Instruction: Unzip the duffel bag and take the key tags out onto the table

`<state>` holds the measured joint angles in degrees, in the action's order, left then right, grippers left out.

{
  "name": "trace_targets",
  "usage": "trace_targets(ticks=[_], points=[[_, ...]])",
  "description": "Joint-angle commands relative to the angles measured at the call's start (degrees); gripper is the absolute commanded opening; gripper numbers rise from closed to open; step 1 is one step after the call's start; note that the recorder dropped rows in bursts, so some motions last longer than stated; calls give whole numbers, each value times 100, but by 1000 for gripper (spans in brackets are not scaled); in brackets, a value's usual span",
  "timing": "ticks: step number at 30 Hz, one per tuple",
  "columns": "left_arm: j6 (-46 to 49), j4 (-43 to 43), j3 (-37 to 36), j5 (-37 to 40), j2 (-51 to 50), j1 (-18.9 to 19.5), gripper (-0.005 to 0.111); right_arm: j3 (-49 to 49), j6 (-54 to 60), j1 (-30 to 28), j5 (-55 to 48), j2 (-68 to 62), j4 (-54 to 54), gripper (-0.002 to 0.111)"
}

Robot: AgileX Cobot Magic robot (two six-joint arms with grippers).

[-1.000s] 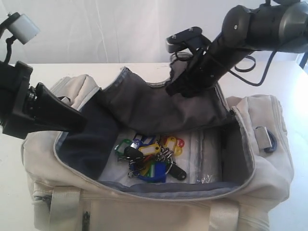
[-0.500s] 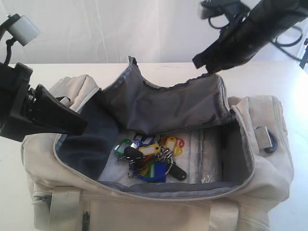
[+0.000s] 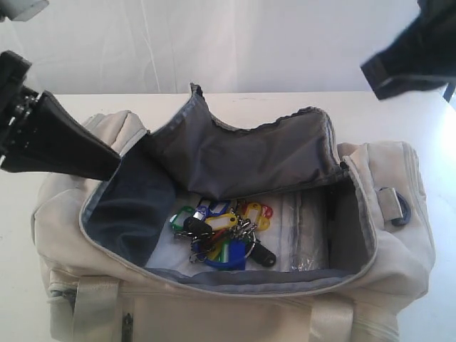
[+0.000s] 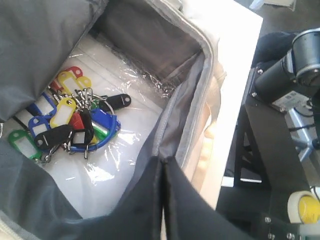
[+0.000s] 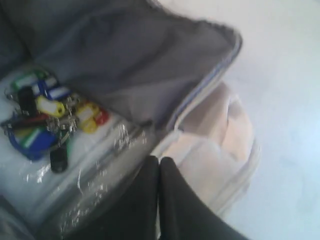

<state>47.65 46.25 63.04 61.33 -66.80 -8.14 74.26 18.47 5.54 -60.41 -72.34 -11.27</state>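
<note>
Exterior view shows the large cream fabric duffel bag [image 3: 399, 235] lying on the wide white tabletop [image 3: 370, 107]; its zip is undone and its grey-lined flap [image 3: 242, 153] stands up along the far side; the bunch of small coloured plastic key tags [image 3: 222, 235] on metal rings lies inside on the bag's floor, near the middle, on a sheet of clear crinkled plastic [image 4: 120, 170]. The left gripper [image 3: 112, 162] sits at the rim of the bag's left end; its jaws are closed on the rim's fabric. The right gripper [image 3: 377, 77] hangs high, well clear of the bag's right end, closed and empty.

The step in hand looks to be opening the bag wider, ahead of the reach for the tags. The jaws should part before they go down; the approach is best made straight down through the opening, clear of flap and rim; the grip should take the rings or several stacked tags, not one loose tag, and not pinch the plastic sheet; lift high enough to clear the rim before moving to bare table.
</note>
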Motion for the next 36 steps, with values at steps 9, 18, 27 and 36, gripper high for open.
trace_targets(ticks=[9,18,27,36], points=[[11,-234,-3,864,399,5,0,-1744,-642,-670,666,471,53,80],[152,-101,-189,697,409,5,0,-2172,-848,-670,1245,-246,58,74],[182,-101,-189,704,409,5,0,-2162,-1003,-757,1575,-782,452,0],[187,-101,-189,611,409,5,0,-2162,-1376,-1992,1528,-91,1160,0]])
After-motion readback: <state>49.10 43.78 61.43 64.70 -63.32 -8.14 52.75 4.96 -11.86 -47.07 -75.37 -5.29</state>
